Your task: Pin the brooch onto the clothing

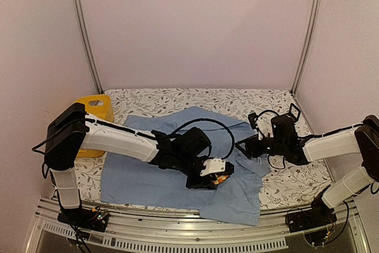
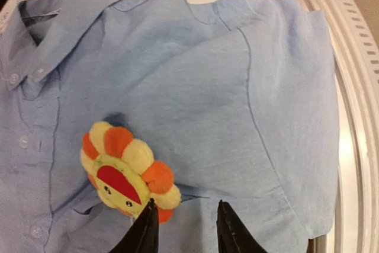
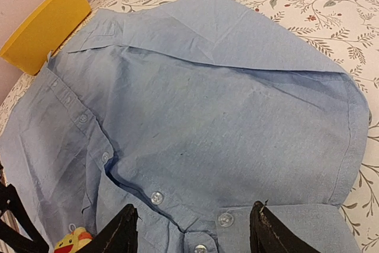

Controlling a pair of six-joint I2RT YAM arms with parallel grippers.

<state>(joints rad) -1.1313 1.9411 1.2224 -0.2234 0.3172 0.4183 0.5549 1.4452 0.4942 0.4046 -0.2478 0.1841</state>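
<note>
A large light blue short-sleeved button-up fabric shirt [image 1: 148, 176] lies spread over the floral-patterned counter [image 1: 296, 176]. A yellow plastic basket [image 1: 95, 111] stands at about 10 o'clock from the shirt's middle, at the counter's left edge.

The small round flower-shaped brooch [image 1: 220, 179], with puffy yellow and orange petals and a red-marked yellow centre, rests on the shirt front at about 4 o'clock from the garment's middle. Whether it is fastened to the cloth cannot be told.

The left end effector [image 1: 212, 173] hangs low over the brooch. In the left wrist view it [image 2: 186, 229] is released, with bare blue cloth showing in the gap between its two dark fingers [image 2: 145, 232]. The brooch [image 2: 127, 173] sits outside that gap, at 10 o'clock from the nearer fingertip and touching or overlapping it.

The right end effector [image 1: 244, 146] lies at about 2 o'clock from the brooch, over the shirt's collar [image 3: 278, 223]. It [image 3: 192, 232] is released too, its fingers spread wide to either side of the small white buttons [image 3: 157, 197]. In that view the brooch [image 3: 74, 242] peeks in at 8 o'clock.
</note>
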